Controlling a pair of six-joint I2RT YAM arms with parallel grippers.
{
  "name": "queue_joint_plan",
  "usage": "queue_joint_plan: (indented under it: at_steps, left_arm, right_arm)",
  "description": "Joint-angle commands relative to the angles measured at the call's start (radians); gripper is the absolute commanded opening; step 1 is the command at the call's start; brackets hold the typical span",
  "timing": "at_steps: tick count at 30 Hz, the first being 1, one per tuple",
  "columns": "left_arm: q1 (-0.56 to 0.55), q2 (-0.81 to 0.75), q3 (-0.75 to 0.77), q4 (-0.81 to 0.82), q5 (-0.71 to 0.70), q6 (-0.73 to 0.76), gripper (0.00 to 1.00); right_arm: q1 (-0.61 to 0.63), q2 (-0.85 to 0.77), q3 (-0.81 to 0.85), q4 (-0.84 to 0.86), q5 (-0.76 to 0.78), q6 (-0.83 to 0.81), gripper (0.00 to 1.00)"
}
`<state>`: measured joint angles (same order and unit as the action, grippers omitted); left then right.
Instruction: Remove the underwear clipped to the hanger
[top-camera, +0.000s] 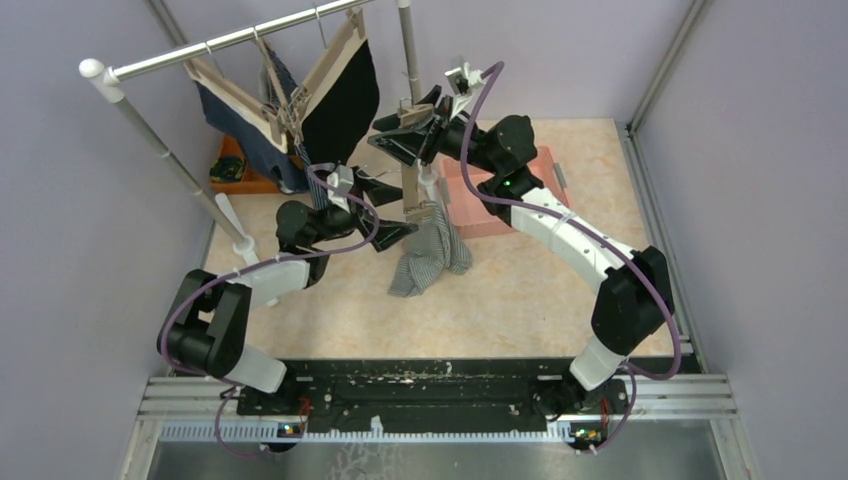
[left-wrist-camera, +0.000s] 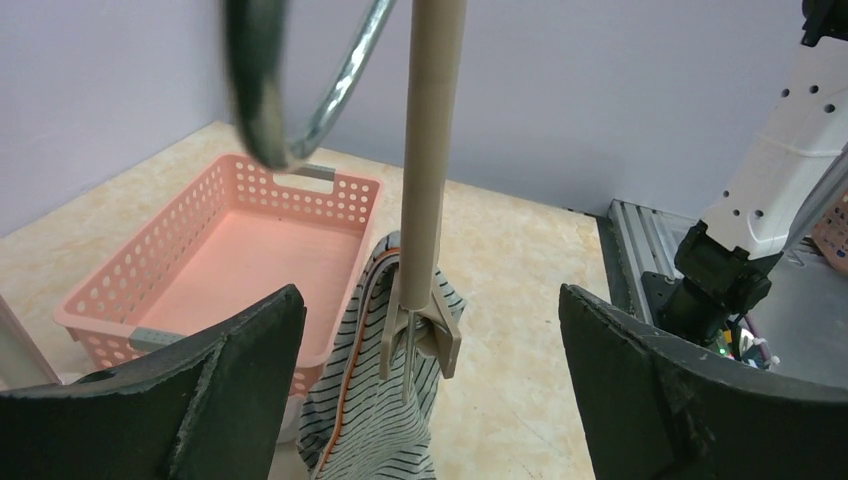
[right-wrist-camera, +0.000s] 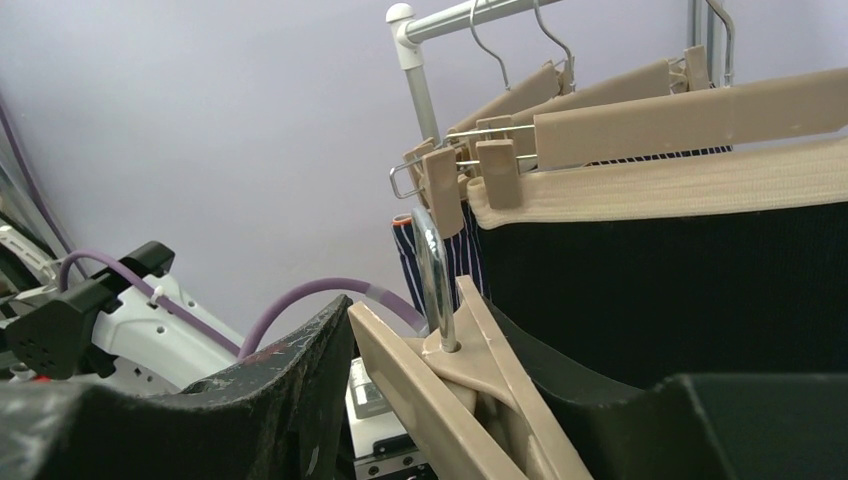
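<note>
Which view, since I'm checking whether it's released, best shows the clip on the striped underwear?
Left wrist: the clip sits close and centred, pinching the striped underwear. Top external shows that clip small and far off. Right wrist shows only the same hanger's other clip and other hangers' clips.

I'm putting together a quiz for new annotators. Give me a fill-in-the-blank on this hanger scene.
1. The right gripper is shut on a beige hanger, while the left gripper has its jaws ____.
2. The striped underwear hangs from the ____ at that hanger's lower end.
3. The basket on the table is ____ in colour.
4. The black underwear on the rack has a ____ waistband.

Missing words: open; clip; pink; beige.
</note>
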<state>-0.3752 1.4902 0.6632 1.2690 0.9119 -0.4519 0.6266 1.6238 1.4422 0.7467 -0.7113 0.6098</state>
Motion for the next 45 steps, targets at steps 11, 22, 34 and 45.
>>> queue_joint_plan:
  at_steps: [11, 22, 34, 45]
  left_arm:
    - [-0.004, 0.043, -0.028, 0.008, -0.035, 0.027, 0.37]
    - [0.001, -0.131, -0.032, -0.184, -0.166, 0.134, 0.00]
    - [0.013, -0.396, 0.434, -1.234, -0.300, 0.473, 0.00]
    - [0.013, -0.459, 0.442, -1.271, -0.335, 0.461, 0.00]
  right_arm:
    - [0.009, 0.008, 0.069, 0.039, 0.004, -0.010, 0.00]
    - [0.009, 0.010, 0.065, 0.038, 0.013, -0.010, 0.00]
    - [0.009, 0.021, 0.073, 0.048, -0.030, 0.019, 0.00]
    - [0.016, 0.079, 0.097, 0.044, -0.089, 0.051, 0.00]
